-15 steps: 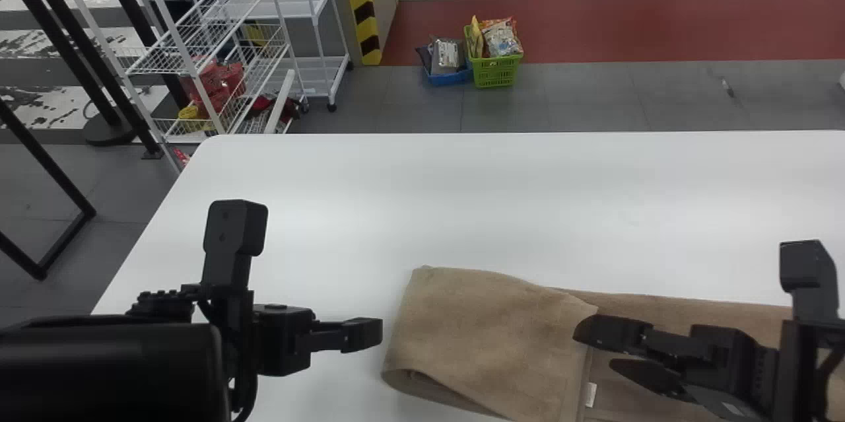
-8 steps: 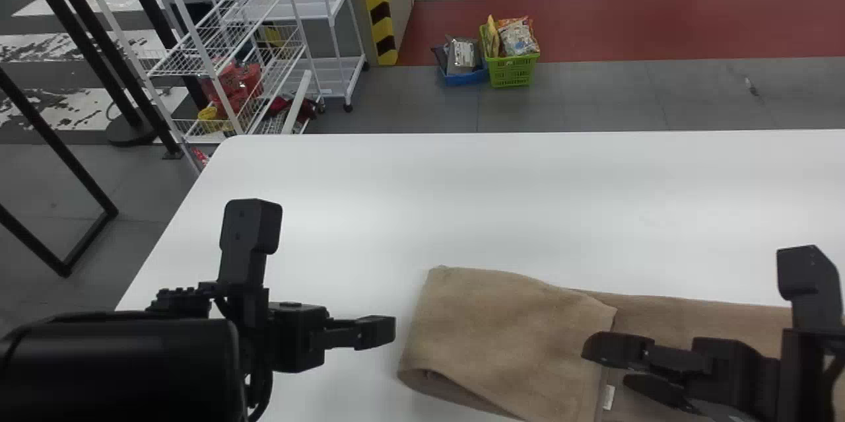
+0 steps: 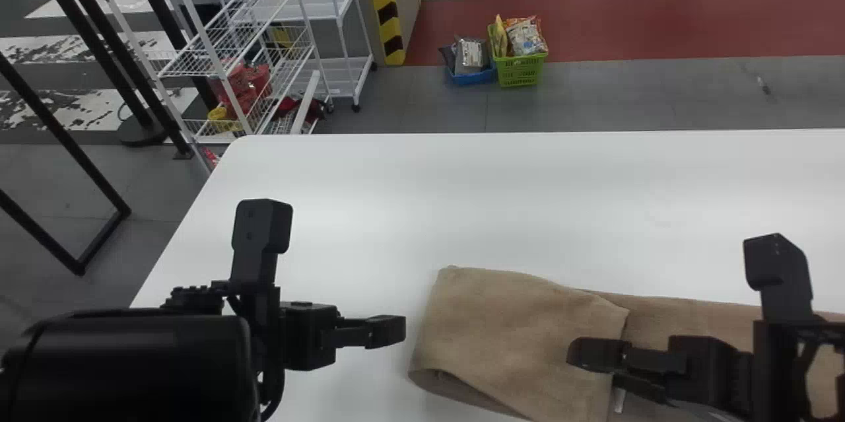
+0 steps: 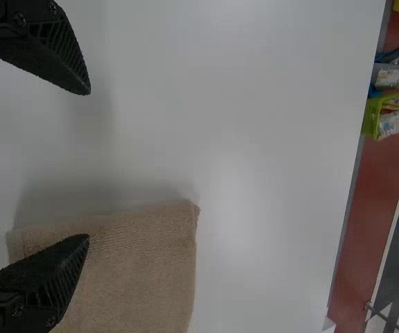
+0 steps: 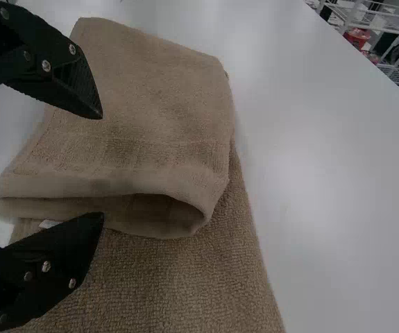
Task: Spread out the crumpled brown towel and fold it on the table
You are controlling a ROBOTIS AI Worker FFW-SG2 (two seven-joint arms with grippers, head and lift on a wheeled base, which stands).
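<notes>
Two grippers, left and right, have wide jaws near the nubby, folded towel.

On the white table, the brown towel lies doubled over at 5 o'clock, its lower layer running out towards 4. The left gripper is at 7 o'clock, just beside the fold; the right gripper is over the towel between 4 and 5. Beyond the table, a white wire rack stands at 10 o'clock and a green basket at 1, a blue basket beside it
</notes>
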